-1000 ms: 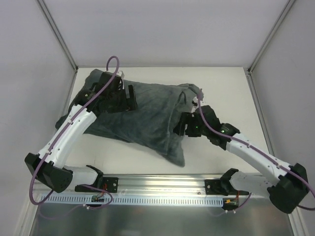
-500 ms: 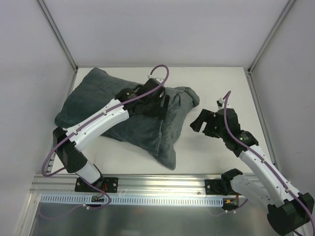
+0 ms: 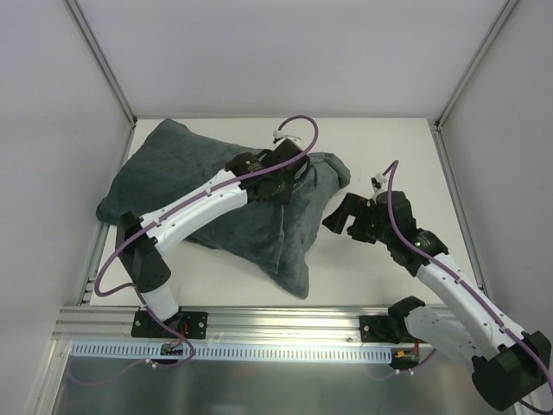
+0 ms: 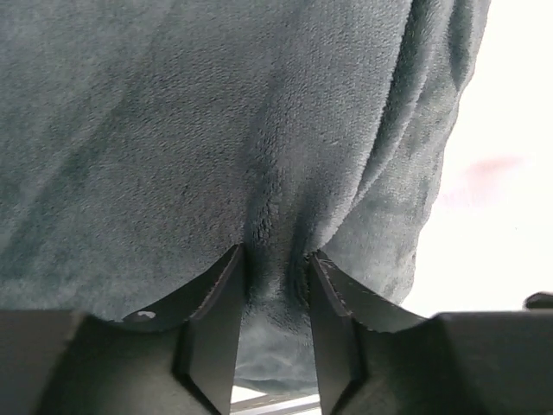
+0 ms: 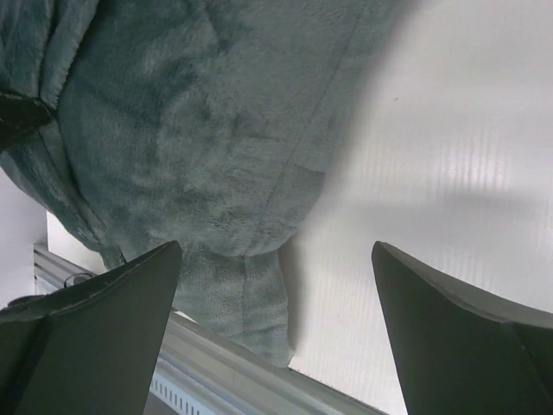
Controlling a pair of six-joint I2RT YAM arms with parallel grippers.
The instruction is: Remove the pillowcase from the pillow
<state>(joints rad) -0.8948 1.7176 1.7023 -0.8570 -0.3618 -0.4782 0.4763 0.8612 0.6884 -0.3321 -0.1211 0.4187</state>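
Note:
A dark grey-green plush pillowcase [image 3: 164, 169] lies across the white table, bulging from what fills it; the pillow itself is hidden. My left arm reaches over it, and the left gripper [image 3: 298, 177] sits on its right end. In the left wrist view the left gripper [image 4: 275, 264] is shut on a pinched fold of the pillowcase [image 4: 216, 112]. My right gripper [image 3: 333, 216] hovers just right of the pillowcase's right edge, apart from it. In the right wrist view the right gripper [image 5: 276, 248] stands wide open over the pillowcase [image 5: 199, 130] edge and bare table, holding nothing.
The white table [image 3: 389, 156] is boxed in by pale walls at the left, back and right. An aluminium rail [image 3: 285, 324] runs along the near edge, and the pillowcase's near corner reaches close to it.
My left arm swung from the pillowcase's upper middle to its right end and closed on a fold there. My right gripper let go, drew back, opened wider and edged left again.

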